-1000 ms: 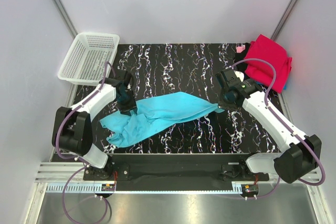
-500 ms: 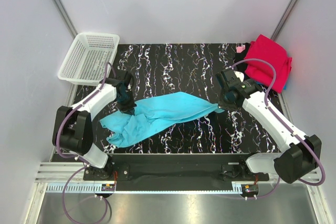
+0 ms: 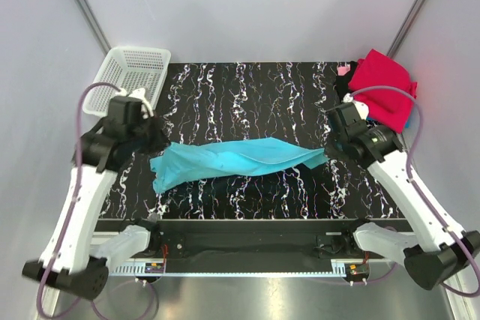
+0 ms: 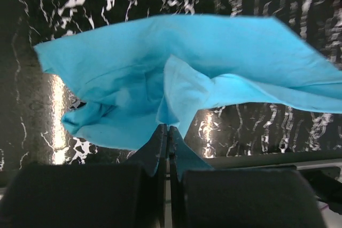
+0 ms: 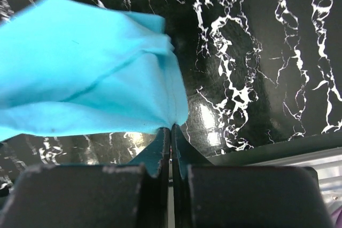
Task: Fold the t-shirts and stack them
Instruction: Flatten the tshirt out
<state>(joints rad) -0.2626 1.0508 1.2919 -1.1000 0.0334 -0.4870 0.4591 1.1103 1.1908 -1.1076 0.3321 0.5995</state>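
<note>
Holding a turquoise t-shirt [image 3: 236,159] drawn out into a long band between the left gripper [image 3: 155,144] and the right gripper [image 3: 328,151], over the near half of the black marbled table [image 3: 255,88]. Pinching a bunched fold at the shirt's left end with the left fingers [image 4: 160,153] pressed tight together, cloth squeezed between the tips, a loose flap sagging below toward the near edge. Pinching a corner at the right end the same way, right fingers [image 5: 160,153] closed flat on a thin pleat of fabric. Probably lifted off the table along most of the span, though hard to judge from above; wrinkled and twisted in the middle, wider on the left than on the right. Far right corner: a heaped red t-shirt [image 3: 382,84], with a scrap of pink cloth [image 3: 343,70] at its left edge and a sliver of blue cloth [image 3: 407,120] under its right side, well apart from the turquoise one. Far left corner: a white mesh basket [image 3: 127,76], just beyond the left arm.
</note>
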